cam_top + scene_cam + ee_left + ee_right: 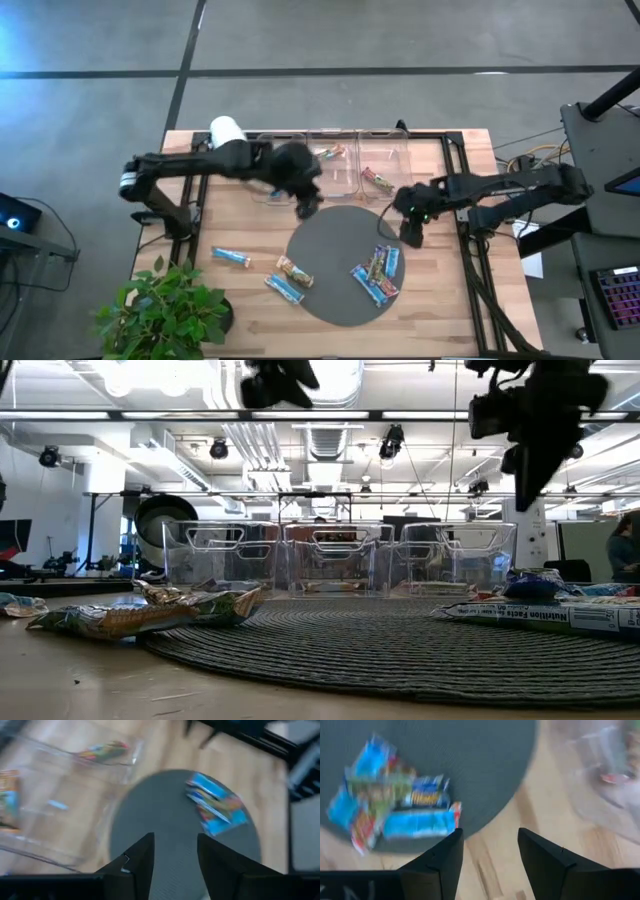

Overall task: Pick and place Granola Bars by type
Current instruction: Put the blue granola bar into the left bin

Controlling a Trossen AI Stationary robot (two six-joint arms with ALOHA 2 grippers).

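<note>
Both grippers hang empty above the table, fingers spread.

High view: the left gripper [308, 207] hovers at the far edge of the round grey mat [330, 280], just in front of the clear bins [340, 165]. The right gripper [411, 232] hovers beside the mat's right rim, near a heap of granola bars [377, 274]. Three more bars lie apart: a blue one [231, 258] on the bare wood, a tan one [295, 271] at the mat's left edge and another blue one [284, 288] just below it. Three bars are already binned, one [330, 154] in each bin. The heap looks like four or five bars, mostly blue, but the overlap prevents a firm count.

Low view: three bins [338, 557] stand in a row beyond the mat, with wrappers lying flat on either side.

Left wrist view: its fingers [140, 860] stand apart over bare mat, the heap [217, 804] farther off.

Right wrist view: its fingers [447, 860] frame the mat's rim, a blue bar [420, 824] nearest.

Judged from this, the right arm should take that edge bar alone, gripping it across its narrow width, rather than dig into the overlapping pile.
</note>
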